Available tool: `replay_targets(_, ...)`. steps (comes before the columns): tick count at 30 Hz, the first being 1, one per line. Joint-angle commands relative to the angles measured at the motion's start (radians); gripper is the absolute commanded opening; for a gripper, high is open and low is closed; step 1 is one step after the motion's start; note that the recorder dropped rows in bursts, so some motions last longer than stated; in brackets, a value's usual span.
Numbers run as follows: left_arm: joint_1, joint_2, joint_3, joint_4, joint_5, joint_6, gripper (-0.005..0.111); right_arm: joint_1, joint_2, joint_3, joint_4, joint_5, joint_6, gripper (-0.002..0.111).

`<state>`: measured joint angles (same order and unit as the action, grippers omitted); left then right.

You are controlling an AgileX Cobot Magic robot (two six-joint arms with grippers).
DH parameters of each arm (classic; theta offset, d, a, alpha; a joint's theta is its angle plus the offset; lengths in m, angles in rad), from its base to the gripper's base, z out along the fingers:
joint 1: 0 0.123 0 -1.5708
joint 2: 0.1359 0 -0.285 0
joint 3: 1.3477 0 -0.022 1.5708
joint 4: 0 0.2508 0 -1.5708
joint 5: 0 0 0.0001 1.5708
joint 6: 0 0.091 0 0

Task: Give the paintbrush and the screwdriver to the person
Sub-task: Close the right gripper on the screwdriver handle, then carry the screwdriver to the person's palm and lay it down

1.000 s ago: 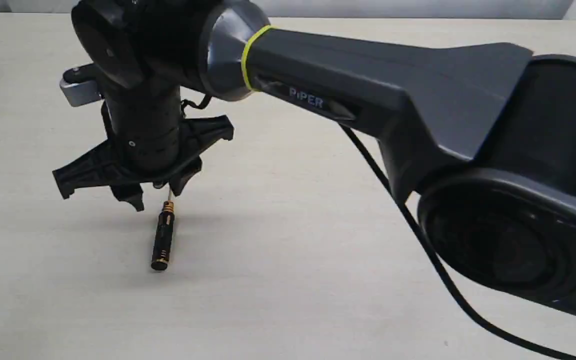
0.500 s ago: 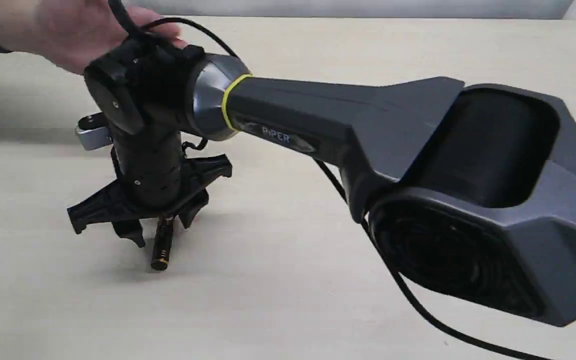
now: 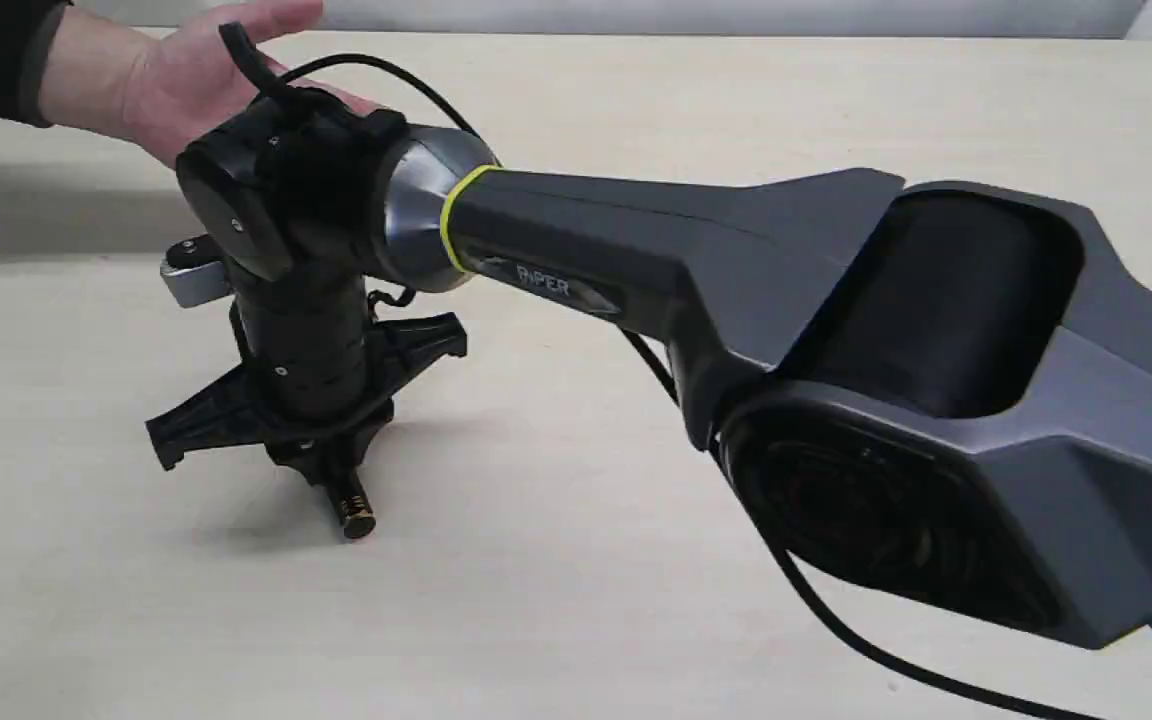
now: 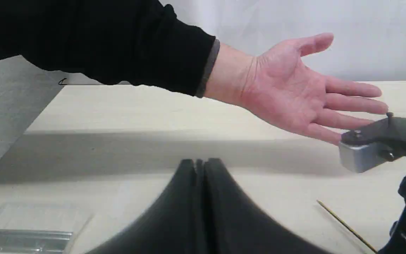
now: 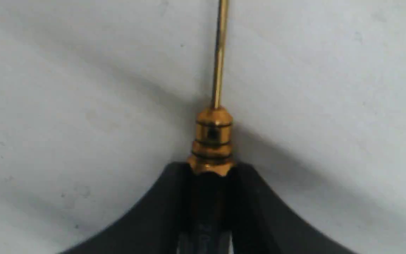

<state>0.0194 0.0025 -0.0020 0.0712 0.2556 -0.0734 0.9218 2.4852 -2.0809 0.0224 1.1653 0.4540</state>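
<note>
The right gripper [image 3: 331, 470] points down at the left of the frame, closed on the screwdriver [image 3: 354, 512], whose black, gold-ringed handle end sticks out below it, close over the pale table [image 3: 576, 580]. In the upper left, an open hand [image 3: 186, 80] with a dark sleeve shows behind the arm [image 3: 696, 250]
</note>
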Motion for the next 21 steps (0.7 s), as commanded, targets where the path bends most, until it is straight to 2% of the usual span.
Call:
replay_targets(1,-0.008,-0.002,0.002,-0.003,-0.008,-0.002,0.000,0.000,0.015,0.012,0.039,0.013,-0.041,0.004)
replay_targets(12,-0.008,-0.002,0.002,-0.001,-0.008,-0.002,0.000,0.044,-0.200,0.012,-0.041,-0.032,-0.056,0.004)
replay_targets(21,-0.008,-0.002,0.002,-0.001,-0.008,-0.002,0.000,0.060,-0.369,0.012,-0.180,-0.112,-0.056,0.004)
